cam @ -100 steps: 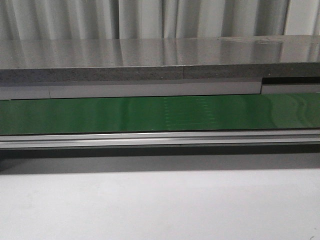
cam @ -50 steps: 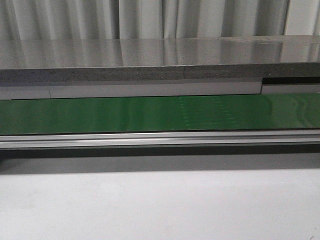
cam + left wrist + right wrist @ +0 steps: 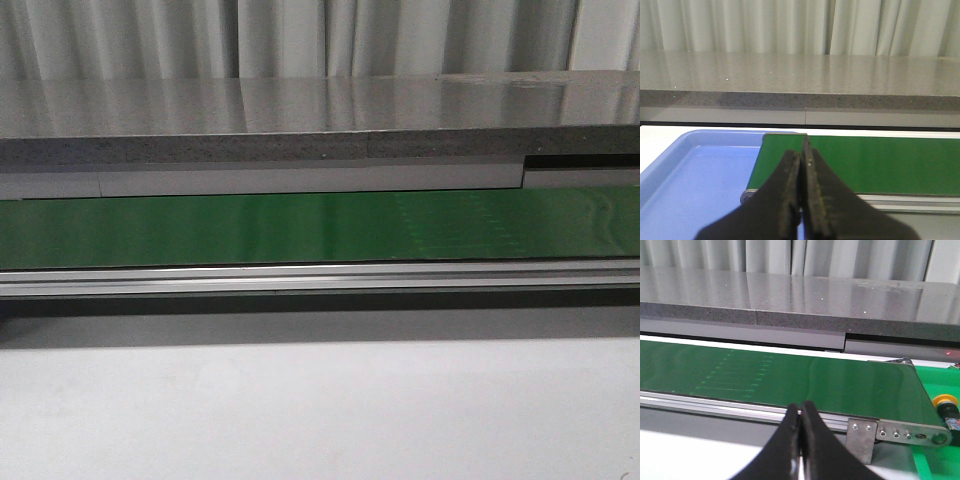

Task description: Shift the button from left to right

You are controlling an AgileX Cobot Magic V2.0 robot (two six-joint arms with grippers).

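Where belt (image 3: 790,377) ends, unlabelled button (image 3: 946,402).

All three views face the green belt (image 3: 300,228)

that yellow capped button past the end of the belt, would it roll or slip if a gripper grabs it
Only part of the button shows in the right wrist view, beyond the end of the green conveyor belt. Its rounded yellow cap looks smooth, so fingers closing there may slip. The dark body below seems boxy, likely a steadier hold and unlikely to roll. It probably stays rigid.
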